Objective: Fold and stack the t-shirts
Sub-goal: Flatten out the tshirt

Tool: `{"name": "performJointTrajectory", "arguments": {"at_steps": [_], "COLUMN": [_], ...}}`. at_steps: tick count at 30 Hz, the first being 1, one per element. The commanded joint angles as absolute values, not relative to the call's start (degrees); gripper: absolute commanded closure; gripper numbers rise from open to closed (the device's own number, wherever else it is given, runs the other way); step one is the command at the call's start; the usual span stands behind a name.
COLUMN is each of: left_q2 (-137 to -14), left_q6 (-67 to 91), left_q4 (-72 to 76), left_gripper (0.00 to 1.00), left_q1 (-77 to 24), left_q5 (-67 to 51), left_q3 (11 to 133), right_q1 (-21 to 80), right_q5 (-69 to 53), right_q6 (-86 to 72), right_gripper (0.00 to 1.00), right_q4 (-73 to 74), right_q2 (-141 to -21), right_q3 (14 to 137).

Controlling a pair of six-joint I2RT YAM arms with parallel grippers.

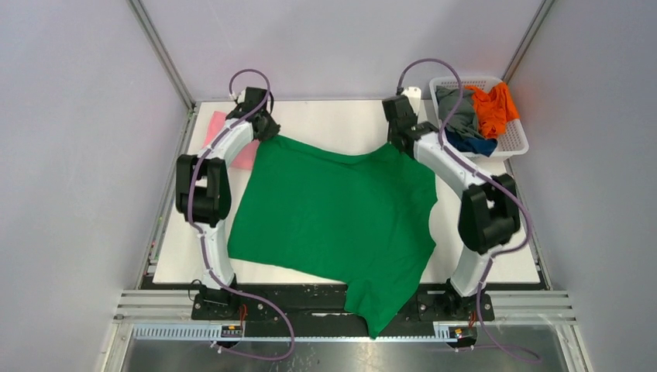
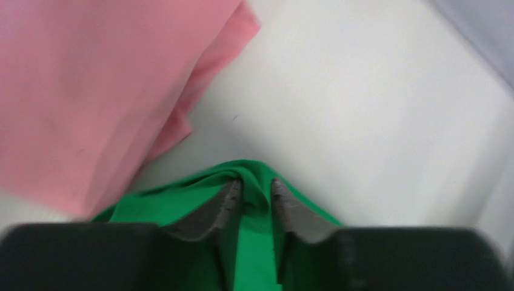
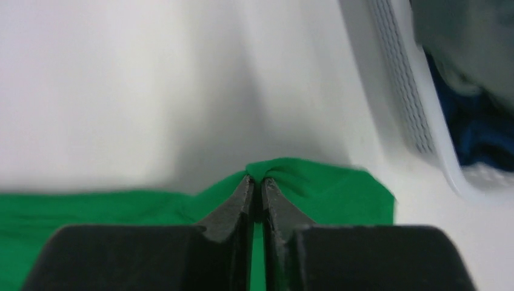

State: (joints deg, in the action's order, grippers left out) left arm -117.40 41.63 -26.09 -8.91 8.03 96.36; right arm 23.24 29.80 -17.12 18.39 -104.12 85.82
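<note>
The bright green t-shirt [image 1: 333, 213] lies spread over the middle of the table, its near part hanging over the front edge. My left gripper [image 1: 263, 128] is shut on its far left corner, and green cloth [image 2: 254, 182] is bunched between the jaws. My right gripper [image 1: 401, 138] is shut on its far right corner, with a pinch of green cloth [image 3: 285, 170] between the jaws. The pink t-shirt [image 1: 228, 139] lies flat at the far left, partly under my left arm; it also shows in the left wrist view [image 2: 91, 91]. The orange [image 1: 494, 105], grey [image 1: 459, 108] and dark blue [image 1: 472, 143] t-shirts lie in the basket.
The white slatted basket [image 1: 513, 143] stands at the table's far right corner, close to my right gripper; its wall shows in the right wrist view [image 3: 406, 103]. Grey walls enclose the table on three sides.
</note>
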Motion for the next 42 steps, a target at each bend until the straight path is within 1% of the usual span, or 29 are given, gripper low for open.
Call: {"name": "performJointTrajectory", "arguments": {"at_steps": [1, 2, 3, 4, 5, 6, 7, 8, 9, 10, 13, 16, 19, 22, 25, 28, 38, 42], "left_q2": [-129.19, -131.54, -133.13, -133.49, -132.79, -131.14, -129.04, -126.78, -124.44, -122.37, -116.17, -112.03, -112.01, -114.57, -117.65, -120.51, -133.18, -138.05], "left_q6": [45.03, 46.15, 46.92, 47.11, 47.02, 46.60, 46.07, 45.72, 45.28, 44.74, 42.95, 41.36, 41.47, 43.20, 45.06, 46.83, 50.42, 56.04], "left_q4": [-28.42, -29.58, -30.48, -30.56, -29.75, -28.06, -26.17, -24.40, -23.17, -21.91, -19.50, -17.37, -19.21, -19.41, -19.13, -17.89, -19.42, -13.55], "left_gripper": [0.68, 0.64, 0.58, 0.53, 0.50, 0.43, 0.31, 0.13, 0.02, 0.01, 0.01, 0.01, 0.01, 0.01, 0.01, 0.01, 0.01, 0.01], "left_q1": [-5.32, -4.80, -4.40, -4.29, -4.37, -4.58, -4.71, -4.82, -4.90, -4.93, -5.59, -7.82, -9.99, -10.77, -10.91, -11.04, -10.45, -8.66], "left_q5": [1.21, -1.16, -3.15, -4.69, -5.08, -5.41, -5.59, -5.69, -6.35, -7.28, -9.32, -7.46, -4.75, -3.49, -3.09, -0.61, 2.25, 0.32], "left_q3": [116.05, 120.69, 124.18, 126.32, 125.90, 123.94, 121.25, 118.14, 115.12, 112.22, 102.86, 94.81, 92.06, 91.76, 93.55, 95.79, 110.28, 116.80], "right_q1": [17.14, 16.28, 15.77, 15.76, 15.78, 15.73, 15.74, 15.81, 15.84, 15.97, 16.91, 19.10, 21.51, 22.04, 22.06, 22.02, 20.80, 20.20], "right_q5": [20.95, 18.27, 16.80, 16.28, 15.45, 14.62, 13.63, 12.66, 11.88, 10.87, 7.41, 4.21, 3.37, 0.22, -2.39, -2.06, -1.49, -2.90], "right_q6": [-22.59, -23.42, -23.94, -23.92, -23.07, -22.86, -22.55, -22.24, -22.23, -22.05, -22.21, -22.65, -23.99, -26.36, -28.93, -32.97, -41.93, -45.11], "right_gripper": [0.80, 0.66, 0.48, 0.34, 0.25, 0.14, 0.03, 0.01, 0.00, 0.01, 0.01, 0.01, 0.00, 0.00, 0.01, 0.00, 0.01, 0.01], "right_q4": [28.05, 32.26, 36.39, 39.22, 41.03, 41.46, 41.07, 40.27, 39.05, 37.11, 30.24, 24.92, 20.88, 17.34, 15.88, 14.46, 21.45, 24.27], "right_q2": [-118.62, -122.48, -125.53, -127.55, -128.37, -128.07, -127.06, -124.98, -122.74, -120.31, -112.55, -105.86, -101.18, -99.79, -102.05, -106.08, -122.79, -127.03], "right_q3": [109.09, 115.55, 121.05, 125.25, 127.26, 127.47, 126.06, 123.97, 120.70, 116.79, 103.96, 91.99, 82.57, 77.23, 77.69, 79.68, 96.95, 102.03]}}
